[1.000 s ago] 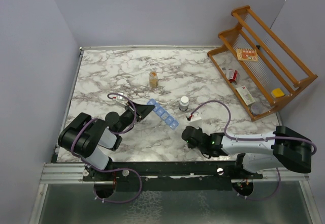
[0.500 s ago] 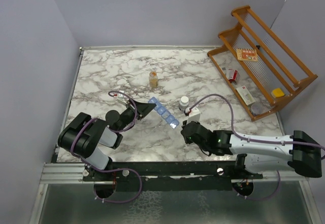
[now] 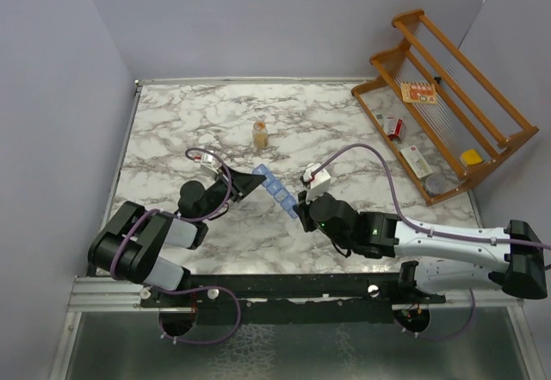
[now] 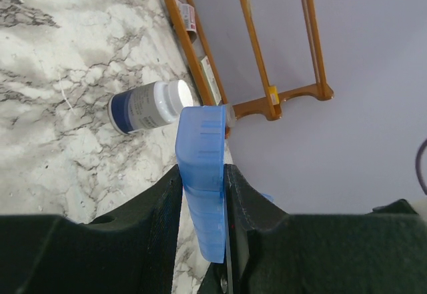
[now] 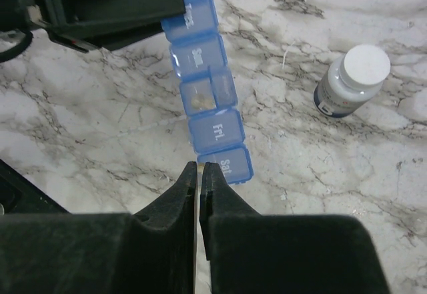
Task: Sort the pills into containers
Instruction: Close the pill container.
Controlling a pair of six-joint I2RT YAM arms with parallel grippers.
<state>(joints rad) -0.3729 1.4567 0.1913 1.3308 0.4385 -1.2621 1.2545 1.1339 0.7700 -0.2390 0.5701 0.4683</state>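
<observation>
The containers are a blue strip of lidded day compartments (image 3: 276, 192), also seen in the right wrist view (image 5: 197, 54). My left gripper (image 3: 248, 182) is shut on the strip's far end (image 4: 200, 154) and holds it flat, lids up, between its fingers. One compartment (image 5: 199, 97) stands open with tan pills inside, its lid (image 5: 223, 89) raised. My right gripper (image 5: 201, 167) is shut on a small tan pill at its tips, right at the "Sat" end of the strip (image 5: 230, 166). In the top view it (image 3: 300, 204) sits at the strip's near end.
A white and dark blue bottle with a white cap (image 5: 353, 81) stands upright right of the strip; it also shows in the left wrist view (image 4: 150, 107). A small amber bottle (image 3: 260, 133) stands further back. A wooden rack (image 3: 439, 113) with small boxes fills the right side.
My right arm has swung up and left, from the table's near middle to the strip's near end. The left gripper has kept hold of the strip, shifting slightly.
</observation>
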